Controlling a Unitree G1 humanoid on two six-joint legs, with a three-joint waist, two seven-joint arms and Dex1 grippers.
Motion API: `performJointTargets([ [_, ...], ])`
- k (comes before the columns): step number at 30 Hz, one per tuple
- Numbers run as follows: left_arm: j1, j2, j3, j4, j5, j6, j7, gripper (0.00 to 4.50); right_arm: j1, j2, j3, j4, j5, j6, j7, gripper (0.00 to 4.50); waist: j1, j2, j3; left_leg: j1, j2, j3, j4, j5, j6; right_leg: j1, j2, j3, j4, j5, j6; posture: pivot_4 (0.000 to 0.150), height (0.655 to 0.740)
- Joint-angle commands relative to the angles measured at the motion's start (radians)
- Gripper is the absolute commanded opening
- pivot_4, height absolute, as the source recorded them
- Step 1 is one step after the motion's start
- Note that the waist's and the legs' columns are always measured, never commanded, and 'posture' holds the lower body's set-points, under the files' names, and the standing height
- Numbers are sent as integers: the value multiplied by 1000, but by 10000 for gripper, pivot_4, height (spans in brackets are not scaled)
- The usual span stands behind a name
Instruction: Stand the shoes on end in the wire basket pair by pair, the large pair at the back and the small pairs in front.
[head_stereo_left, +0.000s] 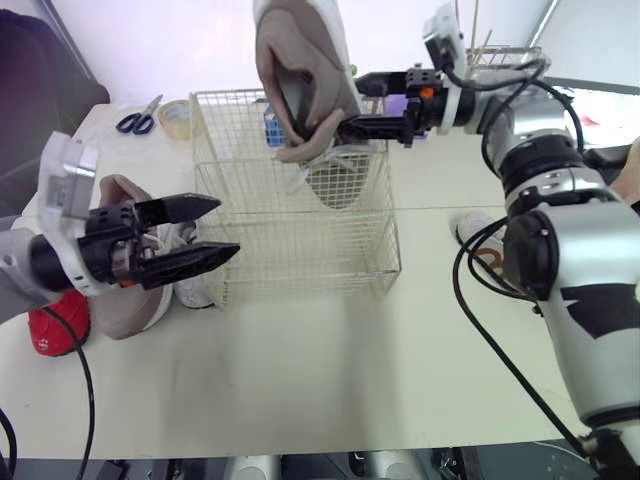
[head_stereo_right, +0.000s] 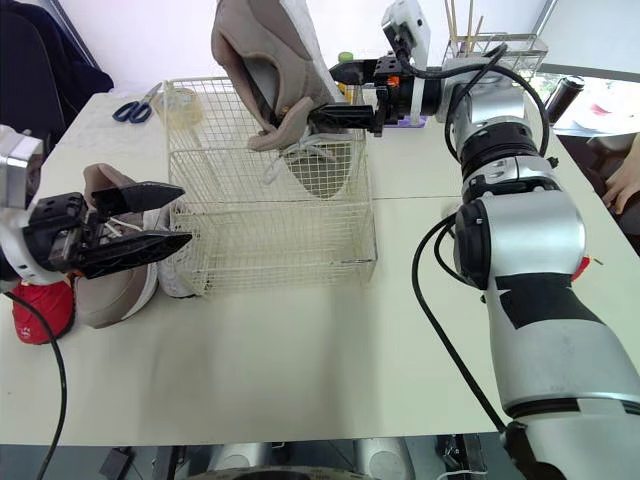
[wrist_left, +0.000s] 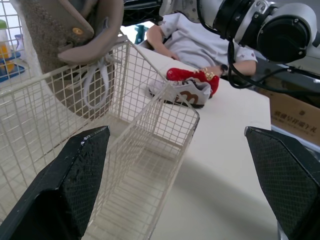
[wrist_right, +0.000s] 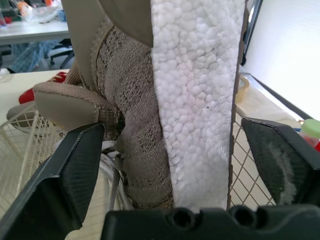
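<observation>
**A:** How do the arms sit?

**B:** The right arm reaches out over the table. Its gripper (head_stereo_left: 352, 104) is opening around a big shoe (head_stereo_left: 300, 70), on end above the back right of the basket (head_stereo_left: 300, 262), with the laces dangling inside the rim. The left gripper (head_stereo_left: 228, 227) hovers just beside the basket's left wall, pointing at it, with its fingers apart and nothing between them.

**A:** What's around them?

**B:** Behind the left gripper the other big shoe (head_stereo_left: 125, 300) lies on the table (head_stereo_left: 330, 380), with a small white shoe (head_stereo_left: 192, 285) touching it. Near the edge is a red thing (head_stereo_left: 50, 330), and I can't tell if it's a shoe. A small brown-marked shoe (wrist_left: 182, 92) and a small red shoe (wrist_left: 192, 75) lie right of the basket, under the right arm. Scissors (head_stereo_left: 138, 118) and tape (head_stereo_left: 177, 118) sit behind its left corner. A person (wrist_left: 200, 40) sits beyond.

**A:** Room to move?

**B:** There is open tabletop from the basket's front wall to the near edge.
</observation>
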Motion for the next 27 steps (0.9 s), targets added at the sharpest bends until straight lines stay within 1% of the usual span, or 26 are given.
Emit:
performJointTargets([
  [1, -14, -3, 0, 0, 8, -28, 2, 45000, -7, -21, -35, -34, 8, -12, -1, 44706, 0, 0, 0, 0, 0, 0, 0, 0, 0, 0, 0, 0, 0, 0, 0, 1500, 7400],
  [12, -13, 0, -6, 7, 27, -39, -4, 45000, -9, -109, -36, -57, -16, -62, 1, 44706, 0, 0, 0, 0, 0, 0, 0, 0, 0, 0, 0, 0, 0, 0, 0, 1500, 7400],
  [17, -9, 5, 0, 16, 36, -37, -8, 45000, 10, -155, -57, -118, 11, -33, 62, 44706, 1, 0, 0, 0, 0, 0, 0, 0, 0, 0, 0, 0, 0, 0, 0, 1500, 7400],
  [20, -11, 10, 8, 28, 61, -43, -4, 45000, 44, -184, -64, -193, 23, 8, 74, 44706, 1, 0, 0, 0, 0, 0, 0, 0, 0, 0, 0, 0, 0, 0, 0, 1500, 7400],
  [21, -11, 14, 16, 34, 75, -46, 5, 45000, 59, -199, -75, -237, 45, 50, 87, 44706, 2, 0, 0, 0, 0, 0, 0, 0, 0, 0, 0, 0, 0, 0, 0, 1500, 7400],
  [23, -10, 25, 55, 49, 68, -34, 25, 45000, 101, -235, -108, -378, 124, 212, 130, 44706, 5, 0, 0, 0, 0, 0, 0, 0, 0, 0, 0, 0, 0, 0, 0, 1500, 7400],
  [24, -14, 33, 84, 64, 44, -19, 41, 45000, 130, -255, -128, -474, 179, 318, 147, 44706, 7, 0, 0, 0, 0, 0, 0, 0, 0, 0, 0, 0, 0, 0, 0, 1500, 7400],
  [25, -22, 50, 127, 93, -2, 6, 61, 45000, 163, -276, -159, -598, 260, 464, 147, 44706, 8, 0, 0, 0, 0, -1, 0, 0, 0, 0, 0, 0, 0, 0, 0, 1500, 7400],
  [27, -32, 86, 207, 149, -43, 39, 86, 45000, 227, -303, -213, -818, 400, 689, 113, 44706, 8, 0, 0, -1, 0, -2, 0, 0, 0, 0, -1, 0, 0, 0, 0, 1500, 7400],
])
